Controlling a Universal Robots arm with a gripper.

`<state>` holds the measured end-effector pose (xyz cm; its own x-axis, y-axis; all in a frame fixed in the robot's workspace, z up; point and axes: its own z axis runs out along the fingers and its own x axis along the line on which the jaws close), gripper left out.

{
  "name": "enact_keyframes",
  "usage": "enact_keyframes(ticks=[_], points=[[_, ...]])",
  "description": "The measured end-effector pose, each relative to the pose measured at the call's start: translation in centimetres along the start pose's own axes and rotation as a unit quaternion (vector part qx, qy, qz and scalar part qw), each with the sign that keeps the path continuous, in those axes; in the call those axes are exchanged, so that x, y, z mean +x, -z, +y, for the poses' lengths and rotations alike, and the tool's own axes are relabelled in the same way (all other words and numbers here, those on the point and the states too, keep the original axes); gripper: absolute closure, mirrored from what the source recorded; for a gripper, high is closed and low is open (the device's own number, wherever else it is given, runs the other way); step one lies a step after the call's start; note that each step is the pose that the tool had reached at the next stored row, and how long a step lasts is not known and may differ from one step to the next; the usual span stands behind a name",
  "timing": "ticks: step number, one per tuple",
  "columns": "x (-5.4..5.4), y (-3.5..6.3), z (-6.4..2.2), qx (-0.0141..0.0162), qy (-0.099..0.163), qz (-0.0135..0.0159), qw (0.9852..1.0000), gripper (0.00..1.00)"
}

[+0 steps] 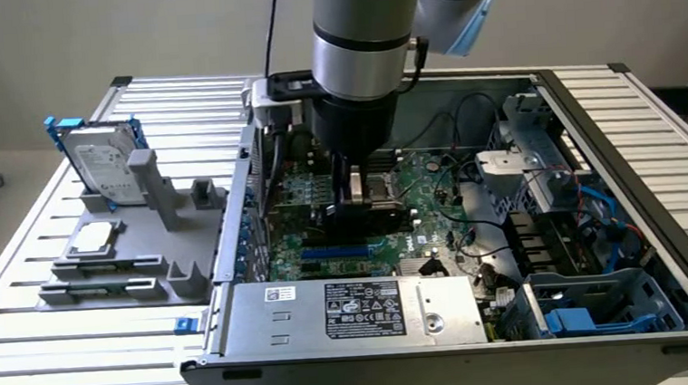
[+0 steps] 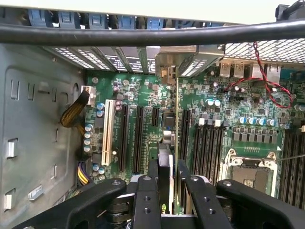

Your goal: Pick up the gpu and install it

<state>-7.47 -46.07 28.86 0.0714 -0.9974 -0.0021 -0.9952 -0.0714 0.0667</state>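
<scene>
Black fingers (image 2: 145, 195) of the gripper (image 2: 167, 166) pinch the gpu (image 2: 165, 151) by its upper edge, one on each face. They hold it upright and edge-on, low over the board (image 2: 143, 90) inside the open case (image 1: 393, 380). Whether its connector has met a slot cannot be told.

Done well, by the look of it, this step wants the card kept plumb and parallel to the slots, with its silver bracket lined up with the rear opening. The push should be straight down and even, since a tilt could jam one end or scrape the parts beside it.

Counted on the board: one gpu, two fingers, one white slot (image 2: 109, 133), two long black slots (image 2: 125, 138) between that and the card, and one bare socket (image 2: 251, 174).

In the exterior view, one supply (image 1: 341, 315) lies at six o'clock from the gripper. One drive (image 1: 106, 168) in a blue frame stands at ten o'clock on one grey tray (image 1: 193, 277), outside the case.
</scene>
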Motion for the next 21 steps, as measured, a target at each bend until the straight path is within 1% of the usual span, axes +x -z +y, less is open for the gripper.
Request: enact_keyframes(ticks=[7,14,21], points=[[0.0,-0.85,0.14,0.0,0.0,-0.0001,1.0,0.74],[0.0,-1.39,0.32,0.0,-0.002,-0.0004,1.0,0.74],[0.0,-1.88,0.4,0.0001,-0.008,-0.0015,1.0,0.74]])
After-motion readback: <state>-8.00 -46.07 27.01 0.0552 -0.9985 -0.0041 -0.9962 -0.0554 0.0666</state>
